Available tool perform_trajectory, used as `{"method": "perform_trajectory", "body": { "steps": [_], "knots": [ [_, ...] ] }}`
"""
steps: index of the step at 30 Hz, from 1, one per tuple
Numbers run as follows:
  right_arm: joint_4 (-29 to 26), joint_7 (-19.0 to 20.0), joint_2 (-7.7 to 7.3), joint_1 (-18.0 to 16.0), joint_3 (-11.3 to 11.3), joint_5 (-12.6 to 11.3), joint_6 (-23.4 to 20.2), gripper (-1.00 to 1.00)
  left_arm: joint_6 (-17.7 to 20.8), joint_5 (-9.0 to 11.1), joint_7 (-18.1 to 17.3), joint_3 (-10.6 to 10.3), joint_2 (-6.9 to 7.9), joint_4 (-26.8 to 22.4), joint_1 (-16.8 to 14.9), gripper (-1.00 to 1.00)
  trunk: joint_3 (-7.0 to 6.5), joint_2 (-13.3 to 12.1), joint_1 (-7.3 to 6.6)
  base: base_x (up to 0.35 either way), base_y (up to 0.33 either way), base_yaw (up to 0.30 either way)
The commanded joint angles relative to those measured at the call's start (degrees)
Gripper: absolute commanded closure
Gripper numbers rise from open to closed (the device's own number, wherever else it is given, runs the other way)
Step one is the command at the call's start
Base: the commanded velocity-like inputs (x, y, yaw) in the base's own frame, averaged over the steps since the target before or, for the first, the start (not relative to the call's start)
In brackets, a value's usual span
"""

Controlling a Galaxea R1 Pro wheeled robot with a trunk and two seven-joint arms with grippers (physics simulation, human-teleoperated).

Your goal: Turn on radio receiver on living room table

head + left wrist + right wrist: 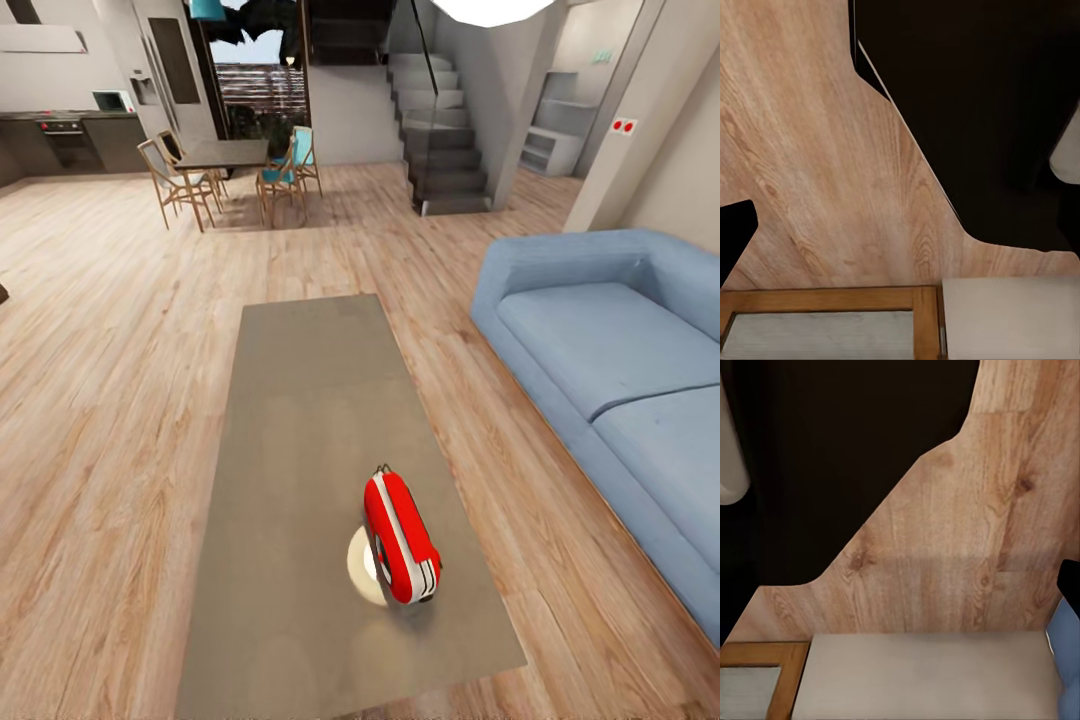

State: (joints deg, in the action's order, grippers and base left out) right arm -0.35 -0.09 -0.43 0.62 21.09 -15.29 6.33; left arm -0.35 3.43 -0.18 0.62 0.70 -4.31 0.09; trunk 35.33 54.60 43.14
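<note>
From the head view, the radio (401,538) stands on its narrow side near my end of the table (300,420), a little toward the sofa (610,350). I judge I am parked at the table's short end so an arm can reach it. The floor (110,400) is open on the left; the sofa side is narrower.

In the left wrist view I see floor (817,165) and dark robot body. I cannot tell whether this claw is open.

The right wrist view shows floor (967,540) too; again I cannot tell.
</note>
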Motion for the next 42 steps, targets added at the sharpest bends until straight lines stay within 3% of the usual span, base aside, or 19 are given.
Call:
{"method": "perform_trajectory", "body": {
  "steps": [1,42],
  "knots": [
    [0.00,0.00,0.00,0.00,0.00,0.00,0.00,-1.00,0.00,0.00,0.00,0.00,0.00,0.00,0.00,-1.00,0.10,0.00,0.00,0.000,0.000,0.000],
    [0.00,0.00,0.04,0.00,0.00,0.01,-0.01,-1.00,0.00,0.03,0.00,0.01,0.00,0.00,0.00,-1.00,3.91,0.00,0.00,0.000,0.000,0.000]
  ]
}}
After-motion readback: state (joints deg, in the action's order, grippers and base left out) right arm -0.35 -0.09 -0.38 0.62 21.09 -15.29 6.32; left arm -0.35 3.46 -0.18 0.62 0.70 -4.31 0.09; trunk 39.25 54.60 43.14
